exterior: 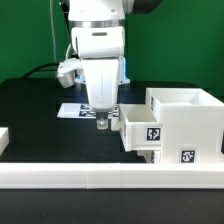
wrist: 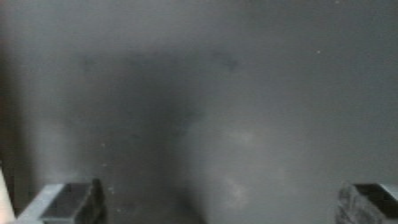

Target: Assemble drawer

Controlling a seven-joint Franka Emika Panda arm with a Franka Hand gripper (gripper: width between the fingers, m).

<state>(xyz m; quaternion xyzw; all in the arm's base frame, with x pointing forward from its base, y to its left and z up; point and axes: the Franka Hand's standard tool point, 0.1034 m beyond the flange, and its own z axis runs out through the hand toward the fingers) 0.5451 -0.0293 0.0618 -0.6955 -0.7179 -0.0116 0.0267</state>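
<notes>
The white cube-shaped drawer case [exterior: 190,125] stands at the exterior view's right, with tags on its front. A smaller white tray [exterior: 140,133] with a tag sticks out of its left side. My gripper [exterior: 102,124] hangs over the black table just left of the tray, apart from it. In the wrist view the two fingertips [wrist: 63,203] stand wide apart with only bare dark table between them. The gripper is open and holds nothing. The second tray is hidden or out of view.
A long low white rail [exterior: 100,178] runs along the front. The marker board [exterior: 75,110] lies flat behind the gripper. A white piece [exterior: 3,138] shows at the left edge. A green wall is at the back.
</notes>
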